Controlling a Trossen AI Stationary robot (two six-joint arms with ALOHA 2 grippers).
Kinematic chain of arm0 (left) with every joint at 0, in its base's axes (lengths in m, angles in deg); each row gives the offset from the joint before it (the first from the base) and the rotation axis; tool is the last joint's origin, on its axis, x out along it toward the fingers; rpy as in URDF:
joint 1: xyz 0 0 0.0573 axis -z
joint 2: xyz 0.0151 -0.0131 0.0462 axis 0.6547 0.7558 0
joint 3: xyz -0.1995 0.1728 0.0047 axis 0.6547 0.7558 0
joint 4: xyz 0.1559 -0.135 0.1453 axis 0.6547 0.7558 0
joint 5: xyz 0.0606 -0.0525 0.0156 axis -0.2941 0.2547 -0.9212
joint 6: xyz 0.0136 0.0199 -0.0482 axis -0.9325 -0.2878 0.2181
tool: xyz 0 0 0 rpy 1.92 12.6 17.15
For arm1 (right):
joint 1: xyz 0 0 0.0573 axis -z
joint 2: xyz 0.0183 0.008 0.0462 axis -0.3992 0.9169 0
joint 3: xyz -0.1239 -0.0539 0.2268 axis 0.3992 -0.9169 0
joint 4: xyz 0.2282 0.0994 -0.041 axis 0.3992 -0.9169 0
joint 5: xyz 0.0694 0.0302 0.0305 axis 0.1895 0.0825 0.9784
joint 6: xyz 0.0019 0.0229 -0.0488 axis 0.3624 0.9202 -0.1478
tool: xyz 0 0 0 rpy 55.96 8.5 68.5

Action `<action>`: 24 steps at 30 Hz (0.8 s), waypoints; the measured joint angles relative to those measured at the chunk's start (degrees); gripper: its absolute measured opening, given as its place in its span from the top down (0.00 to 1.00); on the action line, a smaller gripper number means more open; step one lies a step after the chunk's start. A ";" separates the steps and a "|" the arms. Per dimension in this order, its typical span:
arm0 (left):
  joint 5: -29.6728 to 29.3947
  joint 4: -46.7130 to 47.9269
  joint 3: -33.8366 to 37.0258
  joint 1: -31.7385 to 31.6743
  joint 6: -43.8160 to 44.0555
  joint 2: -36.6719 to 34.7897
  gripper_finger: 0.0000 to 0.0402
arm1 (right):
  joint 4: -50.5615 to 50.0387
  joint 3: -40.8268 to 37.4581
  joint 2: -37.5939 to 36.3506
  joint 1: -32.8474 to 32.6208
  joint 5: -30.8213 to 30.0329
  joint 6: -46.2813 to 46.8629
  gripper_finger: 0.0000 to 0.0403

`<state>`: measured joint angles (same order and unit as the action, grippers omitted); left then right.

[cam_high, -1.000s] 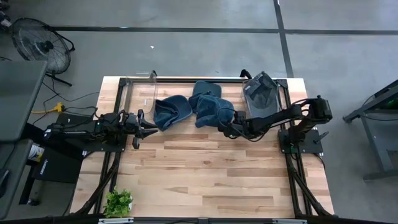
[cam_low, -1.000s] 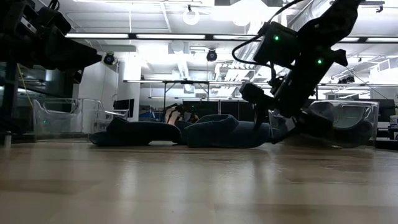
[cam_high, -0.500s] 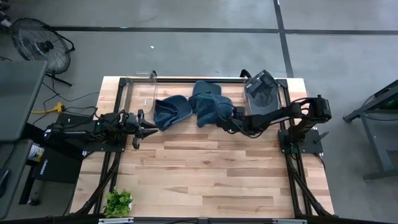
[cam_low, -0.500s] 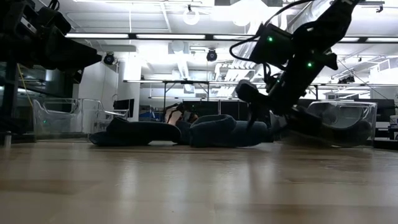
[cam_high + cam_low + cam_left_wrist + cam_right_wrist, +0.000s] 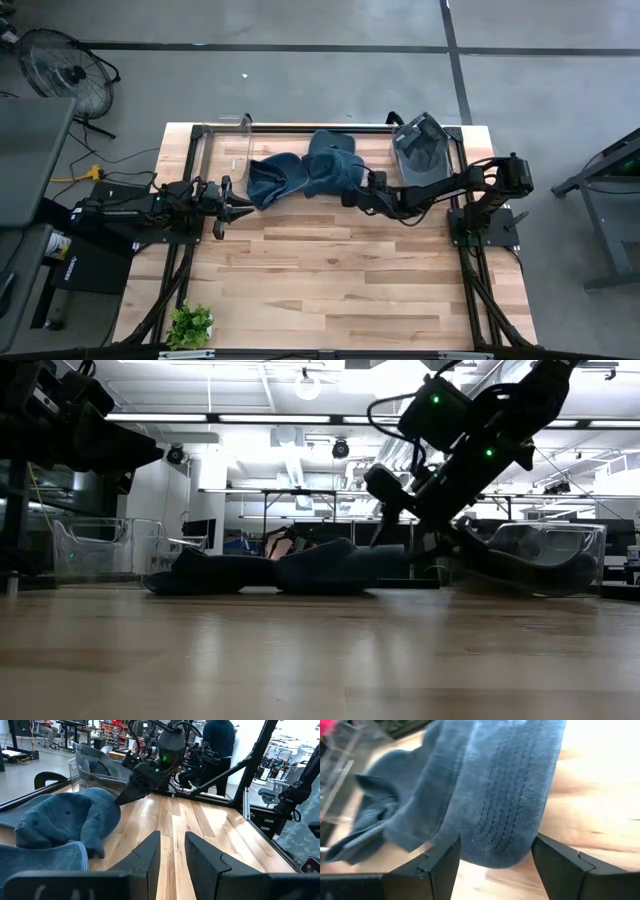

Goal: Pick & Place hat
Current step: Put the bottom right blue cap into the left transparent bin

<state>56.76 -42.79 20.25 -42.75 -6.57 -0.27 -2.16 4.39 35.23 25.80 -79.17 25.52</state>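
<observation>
Soft stitched cloth hat (image 5: 505, 795) on smooth, lightly glossy wooden table (image 5: 340, 280).

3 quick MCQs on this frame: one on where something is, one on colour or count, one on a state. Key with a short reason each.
1. Where is the right hand?
A. over the potted plant
B. at the brim of the nearer blue hat
C. inside the left clear bin

2. What colour are the hats on the table?
A. blue
B. red
C. white

3. How is the right hand?
A. shut on a hat
B. open, fingers either side of the brim
C. out of view

Key:
1 B: the high view puts it at the edge of the blue hat, beside the right clear bin.
2 A: both this hat and the other hat are blue.
3 B: the right wrist view shows the two fingers apart with the brim between them.

The left hand waits open at the table's left.
</observation>
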 joint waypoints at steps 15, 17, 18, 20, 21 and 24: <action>0.00 0.00 0.00 0.00 0.02 0.00 0.78 | 9.20 0.00 0.01 1.09 3.81 -5.00 0.50; 0.00 0.00 -0.01 0.00 0.01 0.01 0.78 | 9.27 0.21 -0.01 1.45 4.27 -5.00 0.51; 0.00 0.00 -0.01 0.00 0.02 0.00 0.78 | 9.27 0.53 -0.01 1.56 4.50 -5.15 0.52; 0.00 0.00 0.00 0.00 0.02 0.00 0.78 | 9.38 1.19 -0.01 1.66 5.02 -6.18 0.53; 0.00 0.00 -0.01 0.00 0.01 0.01 0.78 | 9.39 1.50 -0.01 1.72 5.33 -6.93 0.55; 0.00 0.00 -0.02 0.00 0.00 0.00 0.78 | 9.65 2.24 -0.01 1.87 6.92 -9.28 0.60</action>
<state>56.76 -42.79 20.23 -42.75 -6.57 -0.27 7.49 6.63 35.22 27.67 -72.26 16.24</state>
